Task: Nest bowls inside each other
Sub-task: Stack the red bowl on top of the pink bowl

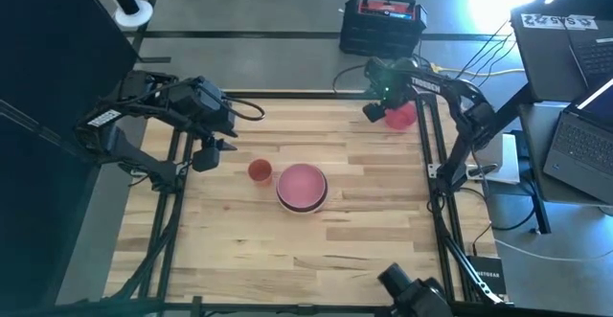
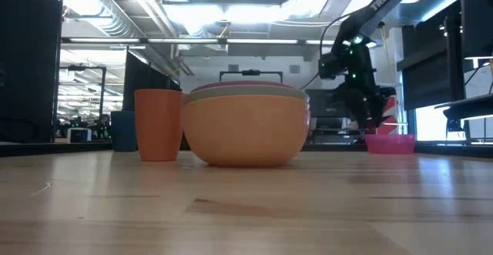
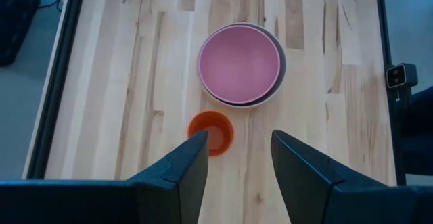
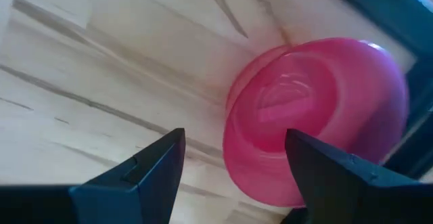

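A stack of bowls [image 1: 303, 187] stands mid-table. In the low view its outer bowl is orange [image 2: 246, 132], and from above the inner one is pink [image 3: 239, 63]. A small orange-red cup-like bowl [image 1: 259, 170] stands upright just left of the stack. A pink-red bowl [image 1: 402, 116] sits upright at the table's far right corner. My right gripper [image 4: 233, 163] hangs open just above this bowl's rim [image 2: 389, 138], fingers pointing down on either side of the rim's edge. My left gripper [image 3: 237, 156] is open, raised over the table's left side, looking down at the small bowl [image 3: 211, 132].
A black crate [image 1: 381, 25] stands beyond the far edge. Laptops and cables [image 1: 575, 135] lie right of the table. Dark frame rails [image 1: 436, 183] run along both sides. Bare wood [image 1: 306, 260] fills the near half.
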